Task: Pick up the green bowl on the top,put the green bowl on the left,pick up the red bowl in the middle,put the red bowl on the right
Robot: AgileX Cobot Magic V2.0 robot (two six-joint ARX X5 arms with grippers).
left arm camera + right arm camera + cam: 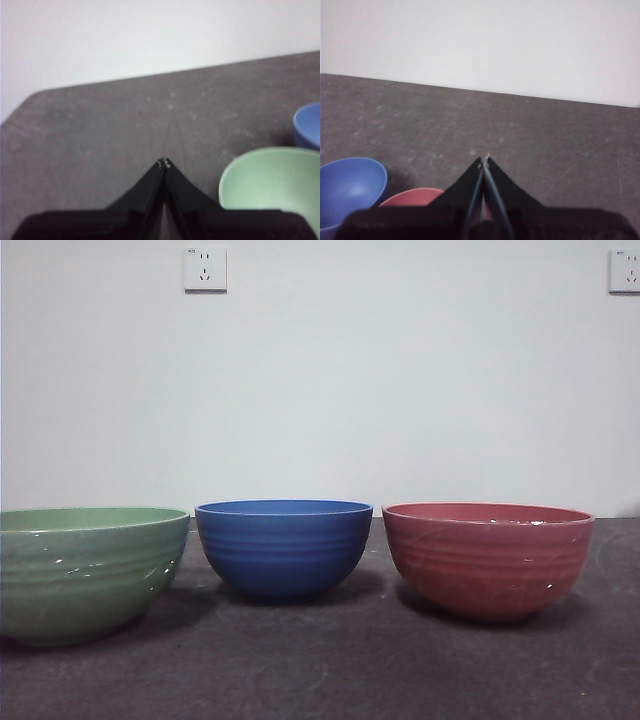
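Showing both closed grippers, left gripper [163, 163], right gripper [484, 160]: wrist views only.

Blue bowl [284, 548] upright, mid-table [330, 670]; 2 wall sockets [205, 269] on white wall.

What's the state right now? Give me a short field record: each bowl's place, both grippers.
green bowl: left end of row, upright on table, apart from others
blue bowl: middle, upright
red bowl: right end, upright
stacking: none
left gripper: shut, empty, beside green bowl
right gripper: shut, empty, near red bowl
task: looks done
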